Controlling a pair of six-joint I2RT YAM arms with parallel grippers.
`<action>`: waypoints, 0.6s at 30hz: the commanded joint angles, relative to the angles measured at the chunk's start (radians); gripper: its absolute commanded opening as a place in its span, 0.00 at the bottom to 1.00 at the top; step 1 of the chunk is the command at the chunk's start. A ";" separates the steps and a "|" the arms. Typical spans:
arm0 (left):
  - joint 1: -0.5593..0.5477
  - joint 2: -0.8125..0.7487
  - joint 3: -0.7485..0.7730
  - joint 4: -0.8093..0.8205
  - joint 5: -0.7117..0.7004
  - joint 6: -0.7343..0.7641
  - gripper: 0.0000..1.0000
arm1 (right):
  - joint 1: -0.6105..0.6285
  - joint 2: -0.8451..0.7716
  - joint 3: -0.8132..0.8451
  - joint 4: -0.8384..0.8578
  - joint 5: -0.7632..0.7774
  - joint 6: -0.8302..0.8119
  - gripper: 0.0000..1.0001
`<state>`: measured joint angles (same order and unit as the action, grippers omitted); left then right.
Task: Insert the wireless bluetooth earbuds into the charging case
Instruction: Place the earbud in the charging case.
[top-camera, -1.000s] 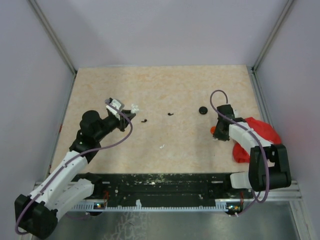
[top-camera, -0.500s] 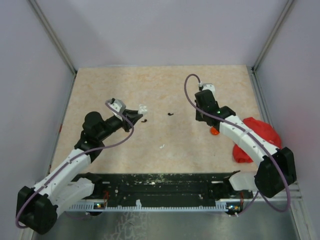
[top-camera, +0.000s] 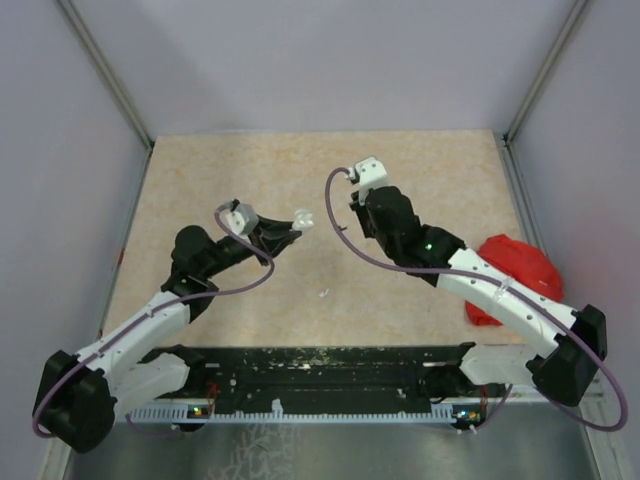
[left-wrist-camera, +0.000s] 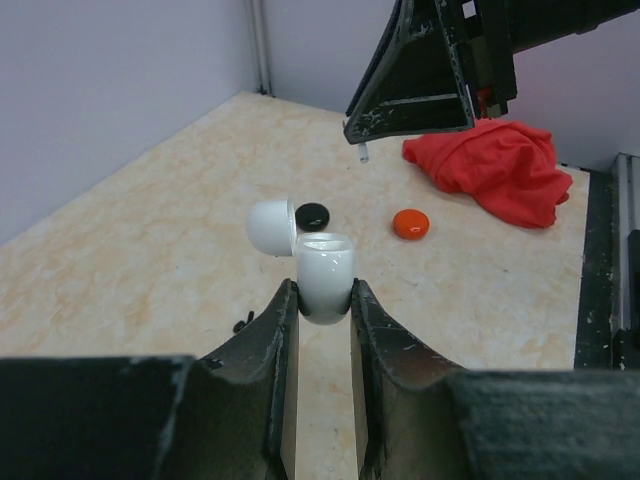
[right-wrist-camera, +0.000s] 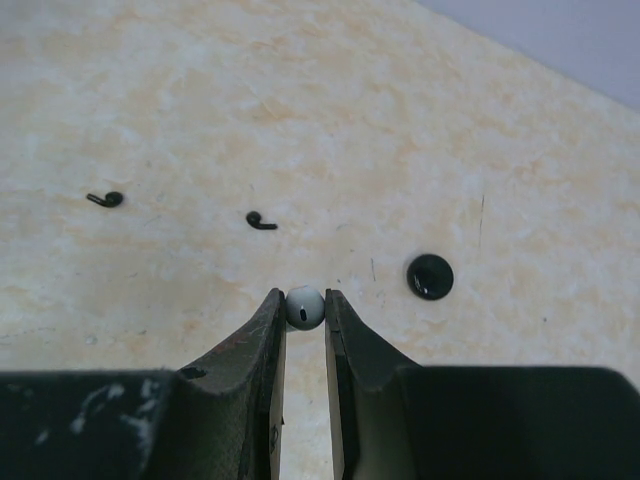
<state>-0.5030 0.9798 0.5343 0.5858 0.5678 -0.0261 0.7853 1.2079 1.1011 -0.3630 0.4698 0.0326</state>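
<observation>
While the left arm (top-camera: 150, 320) runs from its base at the near-left corner up and in toward the middle of the tabletop (top-camera: 220, 170), bending at a black joint, the right arm (top-camera: 490, 285) sweeps from the near-right corner in a long diagonal toward the same middle ground. The two wrists sit near each other, tips apart.

Left tool (left-wrist-camera: 325, 292): roughly level, pointing toward the right arm. Clamped on the white charging case (left-wrist-camera: 326, 268), which is held clear of the tabletop. The lid (left-wrist-camera: 270, 225) is hinged open and tipped to the left in the wrist view. The mouth of the case faces up.

Right tool (right-wrist-camera: 304, 302): pointing toward the left arm's side, tilted somewhat downward. Closed on a white earbud (right-wrist-camera: 304, 307), its round head pinched between the two fingertips. In the left wrist view the stem shows as a thin pale peg hanging below those tips, above and beyond the open case, not touching it.

On the tabletop under the right tool:
- first black earbud (right-wrist-camera: 105, 199), off to the left
- second black earbud (right-wrist-camera: 262, 221), nearer the tips
- black round case (right-wrist-camera: 430, 276), to the right

An orange round case (left-wrist-camera: 410, 223) lies near the black one. A red cloth (left-wrist-camera: 495, 165) is bunched at the right side. A small white bit (top-camera: 323, 293) lies alone between the arms, too small to identify.
</observation>
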 joint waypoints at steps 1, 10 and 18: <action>-0.015 0.021 -0.029 0.184 0.085 -0.022 0.01 | 0.096 -0.056 0.042 0.172 0.046 -0.162 0.12; -0.025 0.054 -0.077 0.353 0.100 -0.048 0.01 | 0.205 -0.139 0.010 0.317 -0.080 -0.266 0.12; -0.029 0.076 -0.104 0.484 0.104 -0.111 0.01 | 0.244 -0.180 -0.062 0.396 -0.227 -0.339 0.12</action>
<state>-0.5262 1.0504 0.4404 0.9482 0.6525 -0.0914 1.0142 1.0523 1.0687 -0.0654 0.3321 -0.2520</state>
